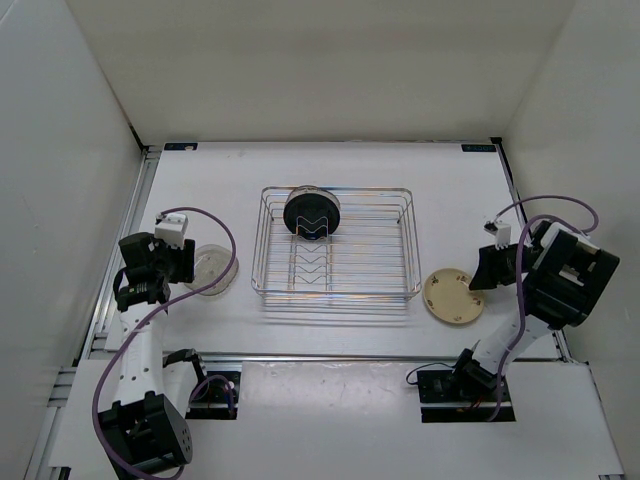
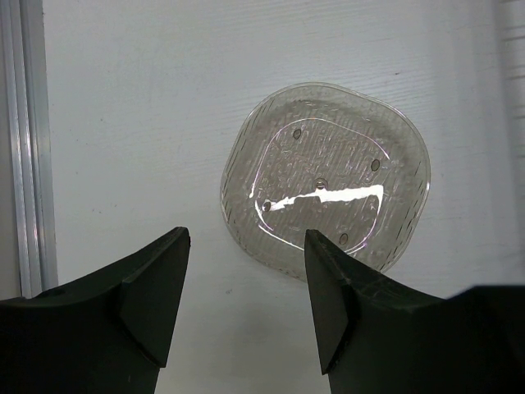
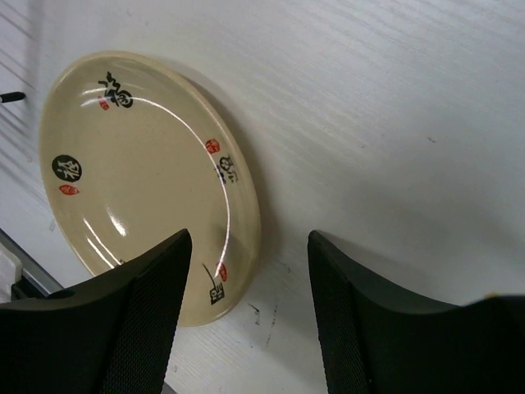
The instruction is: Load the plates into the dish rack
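Both arms wait over plates lying flat on the bench (image 1: 350, 170).
The black plate (image 1: 312, 213) stands on edge in the rack (image 1: 400, 240) at frame centre. The left fingers (image 2: 152, 295), wide and empty, hang above the glass plate (image 2: 324, 189) left of the rack. The right fingers (image 3: 148, 304), equally wide and empty, line up over the cream plate (image 3: 139, 172)'s rim at right, probably to pinch its edge.

Blk plate (image 1: 312, 212) in rack (image 1: 375, 262) (glass plate (image 1: 213, 270) L, cream plate (image 1: 454, 296) R).

Cream plate (image 3: 139, 180) bears black, red marks (image 3: 67, 168), perhaps characters.
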